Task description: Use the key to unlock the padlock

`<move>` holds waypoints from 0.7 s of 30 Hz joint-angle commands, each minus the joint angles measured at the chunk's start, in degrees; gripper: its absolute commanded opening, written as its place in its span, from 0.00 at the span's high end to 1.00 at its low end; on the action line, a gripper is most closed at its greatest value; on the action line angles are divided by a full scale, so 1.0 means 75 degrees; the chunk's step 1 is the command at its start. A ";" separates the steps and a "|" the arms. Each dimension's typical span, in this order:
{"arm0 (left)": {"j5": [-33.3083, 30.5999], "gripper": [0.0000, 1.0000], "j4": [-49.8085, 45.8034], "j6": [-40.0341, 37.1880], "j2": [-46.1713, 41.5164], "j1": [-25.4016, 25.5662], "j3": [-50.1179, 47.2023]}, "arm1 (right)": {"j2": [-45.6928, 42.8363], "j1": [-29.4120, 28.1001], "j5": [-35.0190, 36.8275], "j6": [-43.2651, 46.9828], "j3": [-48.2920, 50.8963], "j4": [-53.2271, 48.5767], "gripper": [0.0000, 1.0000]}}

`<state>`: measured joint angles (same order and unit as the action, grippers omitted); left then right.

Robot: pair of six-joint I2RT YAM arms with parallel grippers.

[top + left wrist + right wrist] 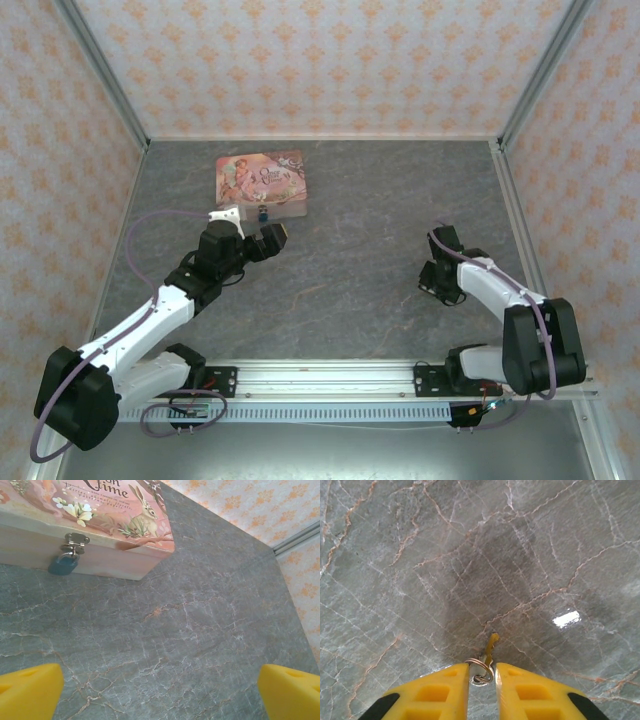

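Observation:
The tiny blue padlock (62, 565) hangs from the silver hasp (75, 542) on the front wall of the pink tin box (100, 510). From above, the padlock (262, 213) sits at the near edge of the box (262, 180). My left gripper (272, 240) hovers just in front of it. In the left wrist view the left gripper (160, 695) is open wide, with nothing between its yellow fingertips (30, 690). My right gripper (482, 672) is closing on the brass key (491, 647) and its ring (481, 672), low over the table; the blade pokes forward. Seen from above, the right gripper (438, 285) is at the right.
The grey marble tabletop (360, 240) stretches between the two arms. Patterned walls and metal frame posts (530, 75) close in the back and sides. The arm bases stand on a rail (330, 375) at the near edge.

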<state>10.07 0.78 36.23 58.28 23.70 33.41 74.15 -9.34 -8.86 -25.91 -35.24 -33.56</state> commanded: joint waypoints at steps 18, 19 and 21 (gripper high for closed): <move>-0.0128 0.00 -0.0145 -0.0257 -0.0323 0.0068 0.0174 | -0.0173 -0.0102 -0.0559 -0.0277 -0.0036 0.0356 1.00; -0.0044 0.00 -0.0075 -0.0293 -0.0369 0.0062 0.0163 | -0.0292 -0.0099 -0.0697 -0.0368 -0.0024 0.0449 1.00; 0.0195 0.00 0.0146 -0.0376 -0.0428 0.0068 0.0122 | -0.0548 -0.0093 -0.1038 -0.0577 -0.0023 0.0650 1.00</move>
<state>10.17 0.40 35.48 56.38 23.70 33.41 72.88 -9.61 -13.41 -27.59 -35.86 -30.94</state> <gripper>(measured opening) 0.998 0.056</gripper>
